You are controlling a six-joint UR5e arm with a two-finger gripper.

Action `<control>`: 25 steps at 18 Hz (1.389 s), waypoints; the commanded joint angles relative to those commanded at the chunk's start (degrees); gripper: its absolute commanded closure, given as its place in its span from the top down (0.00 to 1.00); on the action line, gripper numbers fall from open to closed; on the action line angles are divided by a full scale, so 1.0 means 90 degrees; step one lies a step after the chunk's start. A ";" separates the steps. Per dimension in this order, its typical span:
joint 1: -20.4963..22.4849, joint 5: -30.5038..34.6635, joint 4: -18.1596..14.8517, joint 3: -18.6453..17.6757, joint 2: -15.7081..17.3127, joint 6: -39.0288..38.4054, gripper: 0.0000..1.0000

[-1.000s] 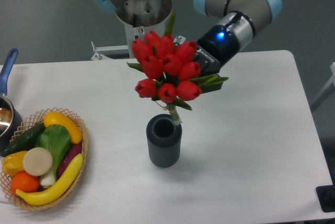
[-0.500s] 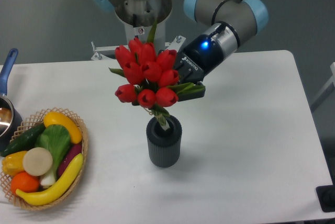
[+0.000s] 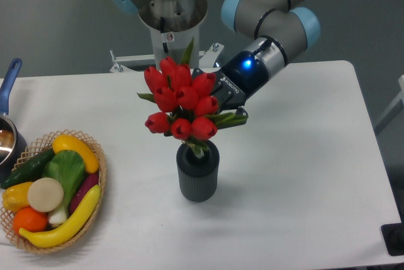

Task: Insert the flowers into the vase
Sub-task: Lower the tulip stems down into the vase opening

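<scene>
Camera's fixed view gives us the bunch of red tulip buds with green leaves and stems [image 3: 182, 101] sitting directly above the small dark grey ribbed cylindrical vase [image 3: 197, 171], its stem ends at or just inside the round mouth (how deep they reach we cannot tell). The bunch leans a little toward the left, the buds spreading wider than the vase itself. We see the black two-finger gripper [image 3: 222, 101] coming in from the right behind the flowers; its fingers are hidden by leaves and blooms, so we cannot tell whether they are pinching the stems or spread. A blue light glows on the wrist above it. The vase stands upright near the middle of the white table [image 3: 303, 175]. Well apart at the left edge we find a woven wicker basket of vegetables [image 3: 95, 156], and beyond it a blue-handled metal pot [image 3: 7, 128].
</scene>
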 joint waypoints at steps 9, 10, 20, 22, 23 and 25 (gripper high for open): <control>0.0107 0.0000 0.0010 -0.0206 -0.0205 0.0371 0.30; 0.0107 0.0000 0.0010 -0.0206 -0.0234 0.0391 0.30; 0.0166 0.0000 0.0020 -0.0391 -0.0606 0.0938 0.30; 0.0166 0.0000 0.0020 -0.0527 -0.0625 0.1113 0.30; 0.0156 0.0000 0.0020 -0.0586 -0.0625 0.1182 0.30; 0.0156 0.0000 0.0020 -0.0674 -0.0625 0.1289 0.30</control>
